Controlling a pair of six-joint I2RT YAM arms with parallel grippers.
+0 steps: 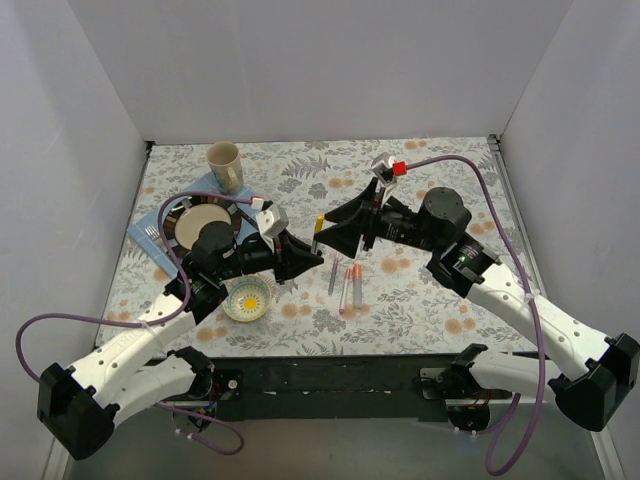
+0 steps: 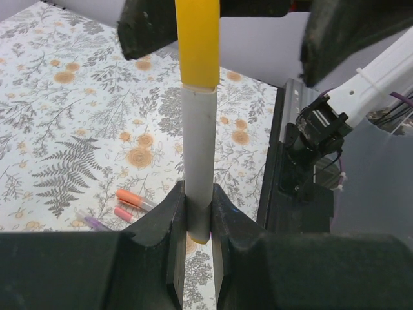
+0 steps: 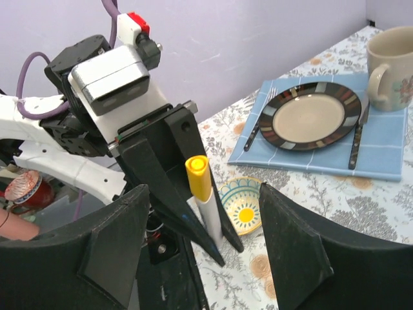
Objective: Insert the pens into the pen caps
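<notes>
Yellow pen (image 2: 197, 155) is up in the air, near the middle of the top view. It stands straight up. The left end effector (image 2: 198, 205) is clenched tight on the low part of its pale barrel, and a bit of yellow peeks out under the fingers.

The yellow cap (image 2: 198, 45) sits on the top end of this pen. It looks pushed all the way on, with no gap where the cap meets the barrel. So I think this pen is done.

The right end effector (image 3: 203, 189) is released. Its two dark fingers stand wide apart, one on each side of the cap, and they do not touch it. It holds nothing.

Three more pens lie on the flowery worktop (image 1: 430, 300), just below the middle of the top view. They lie close side by side. One is the orange pen (image 2: 132, 198), one is the pink pen (image 2: 121, 214), and one is the purple pen (image 2: 93, 223).

Each has a bit of color at one end, but they are too small for me to tell if that color is a cap. I see no loose caps lying on the worktop.

My guess is that the job is far along. The yellow pen has yet to be put down. If the other three are capped too, that is the last thing to do. If not, they come next.
</notes>
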